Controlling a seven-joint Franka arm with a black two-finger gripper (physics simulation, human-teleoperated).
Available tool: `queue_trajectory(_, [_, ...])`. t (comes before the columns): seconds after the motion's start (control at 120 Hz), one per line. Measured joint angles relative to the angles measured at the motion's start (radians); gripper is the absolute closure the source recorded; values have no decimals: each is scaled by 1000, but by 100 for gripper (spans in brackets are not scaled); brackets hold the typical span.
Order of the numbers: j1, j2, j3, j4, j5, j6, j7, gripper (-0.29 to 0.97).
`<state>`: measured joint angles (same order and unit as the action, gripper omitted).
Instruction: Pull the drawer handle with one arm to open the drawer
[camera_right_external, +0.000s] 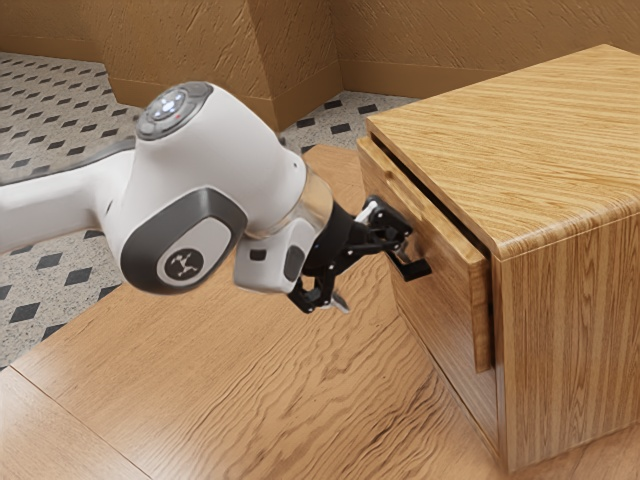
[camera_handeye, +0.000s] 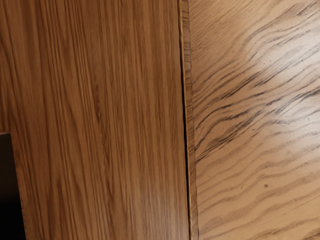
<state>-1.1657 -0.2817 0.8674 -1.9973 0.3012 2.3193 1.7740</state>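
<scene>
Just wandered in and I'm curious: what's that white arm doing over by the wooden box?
A white robot arm is reaching across to a wooden cabinet, with its black tool at the dark handle on the drawer. The drawer sits out a little, with a dark gap along its top edge, so it is partly open but not far. Whether the tool actually grips the handle is hard to tell.

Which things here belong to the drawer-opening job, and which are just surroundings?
Job: drawer, black handle, gripper, wooden cabinet.
Surroundings: wooden tabletop, tiled floor, brown wall.
</scene>
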Motion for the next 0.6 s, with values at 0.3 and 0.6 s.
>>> queue_trajectory(0.3, [45, -23, -6, -37, 21, -5, -4, 3])
queue_trajectory(0.6, [177, -82, -101, -87, 14, -8, -2, 7])
